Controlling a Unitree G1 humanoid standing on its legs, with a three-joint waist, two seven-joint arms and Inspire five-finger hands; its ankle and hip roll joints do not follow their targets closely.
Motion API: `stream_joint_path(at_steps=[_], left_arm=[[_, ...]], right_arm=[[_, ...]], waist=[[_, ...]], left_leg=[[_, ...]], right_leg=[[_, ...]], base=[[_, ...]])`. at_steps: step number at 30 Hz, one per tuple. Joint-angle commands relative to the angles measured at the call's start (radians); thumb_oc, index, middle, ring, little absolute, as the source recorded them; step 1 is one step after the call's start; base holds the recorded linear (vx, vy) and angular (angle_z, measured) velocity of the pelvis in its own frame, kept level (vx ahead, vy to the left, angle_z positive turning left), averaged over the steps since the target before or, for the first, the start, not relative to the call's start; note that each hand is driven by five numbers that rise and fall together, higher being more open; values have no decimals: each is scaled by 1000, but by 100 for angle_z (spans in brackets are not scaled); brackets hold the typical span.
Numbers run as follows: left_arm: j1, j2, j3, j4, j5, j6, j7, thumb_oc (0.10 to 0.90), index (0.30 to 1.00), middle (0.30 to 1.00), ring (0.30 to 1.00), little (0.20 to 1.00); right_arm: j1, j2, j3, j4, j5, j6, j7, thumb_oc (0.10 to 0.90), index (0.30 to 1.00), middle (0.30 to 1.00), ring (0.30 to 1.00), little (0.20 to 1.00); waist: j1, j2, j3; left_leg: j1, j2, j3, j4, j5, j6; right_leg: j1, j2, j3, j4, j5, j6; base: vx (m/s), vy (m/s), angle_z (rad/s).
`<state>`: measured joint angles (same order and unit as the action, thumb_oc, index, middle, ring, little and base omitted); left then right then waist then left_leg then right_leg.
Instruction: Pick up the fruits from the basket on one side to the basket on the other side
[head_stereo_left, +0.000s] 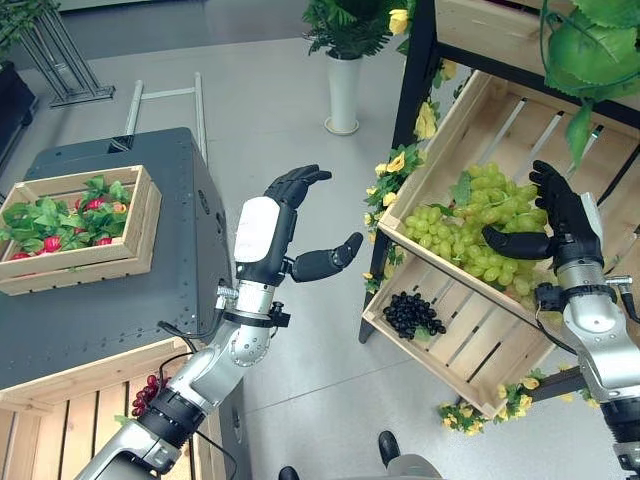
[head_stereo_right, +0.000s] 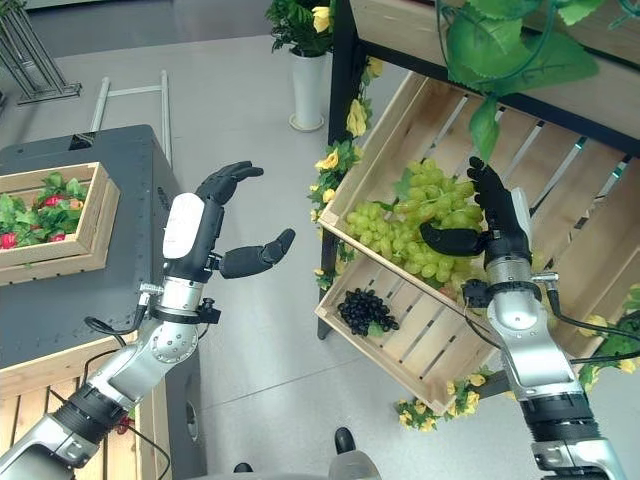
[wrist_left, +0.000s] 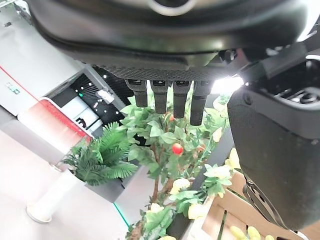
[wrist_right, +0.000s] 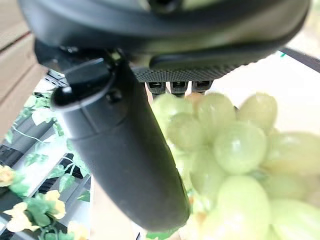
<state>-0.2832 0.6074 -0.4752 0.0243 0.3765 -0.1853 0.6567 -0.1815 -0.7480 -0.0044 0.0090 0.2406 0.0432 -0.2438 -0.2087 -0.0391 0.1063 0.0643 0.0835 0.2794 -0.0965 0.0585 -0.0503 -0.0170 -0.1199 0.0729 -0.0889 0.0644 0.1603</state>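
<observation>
Green grape bunch (head_stereo_left: 470, 228) lies in the upper tilted wooden crate (head_stereo_left: 520, 140) on the black-framed shelf rack (head_stereo_left: 415, 90), piled toward the crate's lower left edge. Right hand (head_stereo_left: 560, 220) is at the bunch's right side: thumb across the front of the grapes, fingers (head_stereo_right: 487, 185) straight and reaching up along the bunch. In the right wrist view the grapes (wrist_right: 235, 150) sit just past the palm, thumb alongside them; fingers spread, not curled around the fruit. Can't tell whether the hand actually touches the grapes.

Black grape bunch (head_stereo_left: 412, 314) sits in the lower slatted crate (head_stereo_left: 470, 350), near its left corner, well apart from the hand.

Left hand (head_stereo_left: 285, 235) is raised in the air between desk and shelf, palm toward the shelf, fingers loosely extended, thumb out wide, holding nothing.

Dark desk (head_stereo_left: 110, 300) at left carries a small wooden crate (head_stereo_left: 80, 255) with leaves and red fruit (head_stereo_left: 50, 243). Another slatted crate (head_stereo_left: 70, 420) is at the lower left with a dark red grape cluster (head_stereo_left: 147, 392) at its edge, partly hidden by the left arm.

White vase (head_stereo_left: 343, 95) with a plant stands on the floor behind. Yellow flowers and leaves (head_stereo_left: 395, 170) trim the shelf.
</observation>
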Motion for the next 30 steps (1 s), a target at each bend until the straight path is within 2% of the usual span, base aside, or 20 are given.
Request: stream_joint_path(at_steps=[1,5,14,21,24,30], left_arm=[[-181,7,-11,-11,-8,-36,58,800,900,900,900,900],[-177,2,-1,-18,-4,-30,52,800,900,900,900,900],[-146,-12,22,-13,21,-25,80,800,900,900,900,900],[-127,-40,40,-16,47,-2,98,800,900,900,900,900],[-99,-44,58,-8,63,-8,121,800,900,900,900,900],[-61,-46,93,-7,89,6,153,800,900,900,900,900]], right_arm=[[-71,-97,-128,-97,-20,-74,-33,800,900,900,900,900],[-58,-101,-161,-161,-9,-117,-58,800,900,900,900,900],[-40,-91,-218,-336,62,-172,-41,800,900,900,900,900],[-80,-34,-173,-440,231,-278,74,800,900,900,900,900],[-94,15,-139,-470,362,-276,145,800,900,900,900,900],[-98,93,-70,-482,415,-230,226,800,900,900,900,900]], waist=[[-2,-10,-64],[-10,-6,-61],[-19,5,-58],[0,14,-61],[22,14,-62],[61,14,-64]], left_leg=[[39,-9,-22,9,-105,6],[41,-6,-14,9,-107,5],[42,-6,-3,9,-111,3],[42,-9,-15,9,-111,4],[40,-11,-28,9,-109,2],[32,-16,-61,9,-103,1]], right_leg=[[-18,106,-46,2,18,-30],[-18,108,-40,2,16,-31],[-18,108,-37,2,10,-34],[-11,101,-55,2,5,-40],[-3,95,-71,2,2,-43],[6,83,-107,2,-1,-47]], base=[[-3,2,-5],[0,2,-1],[2,8,-2],[-1,5,0],[0,0,0],[-8,9,10]])
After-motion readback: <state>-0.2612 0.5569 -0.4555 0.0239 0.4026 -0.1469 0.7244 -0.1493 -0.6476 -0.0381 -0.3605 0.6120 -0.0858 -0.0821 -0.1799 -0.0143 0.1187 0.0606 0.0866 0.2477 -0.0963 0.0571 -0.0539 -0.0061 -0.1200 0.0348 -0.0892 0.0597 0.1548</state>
